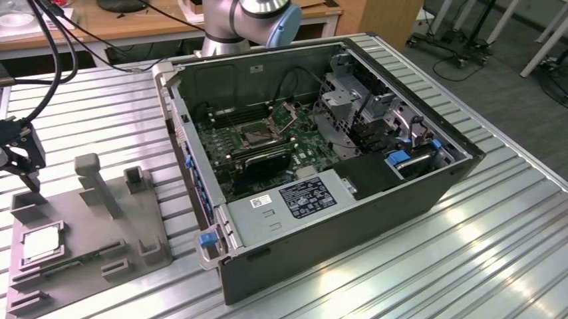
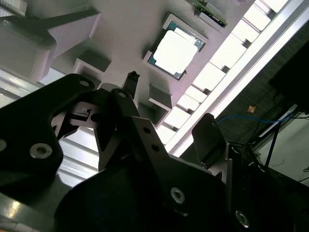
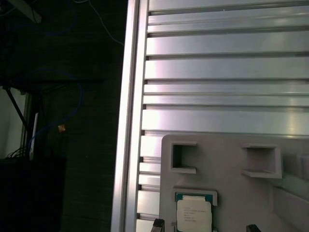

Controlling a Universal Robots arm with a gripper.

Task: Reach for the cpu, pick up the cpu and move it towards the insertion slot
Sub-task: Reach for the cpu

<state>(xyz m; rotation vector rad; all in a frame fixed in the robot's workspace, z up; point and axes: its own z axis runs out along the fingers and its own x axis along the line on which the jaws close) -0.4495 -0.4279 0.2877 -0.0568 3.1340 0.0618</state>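
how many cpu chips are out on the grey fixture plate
1. The cpu lies flat in a square recess of the grey fixture, toward the exterior view's left; its taller blocks could hide another.

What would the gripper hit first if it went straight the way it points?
The gripper would probably meet the cpu in its grey fixture; the first wrist view shows the chip between its open fingertips, though depth is unclear.
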